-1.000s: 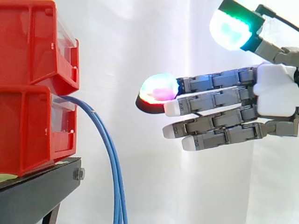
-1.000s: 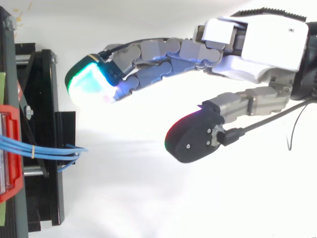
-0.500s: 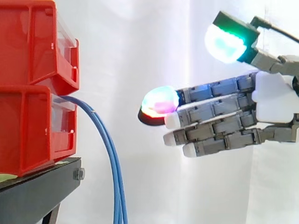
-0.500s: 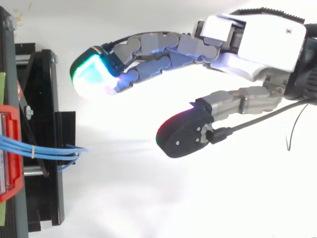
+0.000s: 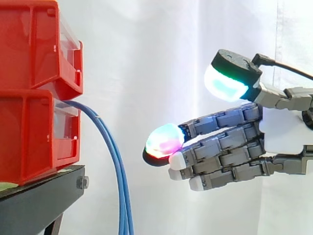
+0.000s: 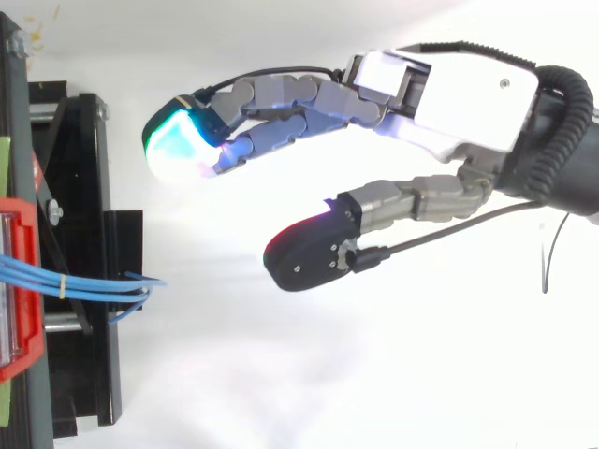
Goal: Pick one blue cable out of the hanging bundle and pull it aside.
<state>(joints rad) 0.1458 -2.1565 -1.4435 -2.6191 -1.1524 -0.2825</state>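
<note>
A bundle of thin blue cables (image 5: 115,166) comes out of the lower red bin (image 5: 34,132) and hangs down past the black stand (image 5: 44,196). From above, the same cables (image 6: 84,285) run out of the bin's front, tied with a small band. My hand (image 5: 281,134) reaches in from the right, fingers straight and pointing at the cables, thumb raised apart. It holds nothing. A clear gap lies between its fingertips (image 5: 165,141) and the bundle. In the top view the hand (image 6: 459,89) lies to the right of the stand, fingers and thumb spread.
Two red bins are stacked on the black stand at the left, the upper bin (image 5: 39,44) above the lower. A white curtain (image 5: 146,58) hangs behind. Free room lies between the cables and my hand.
The hand has come down and moved left towards the cables. The thumb has swung further left. The cables have not moved.
</note>
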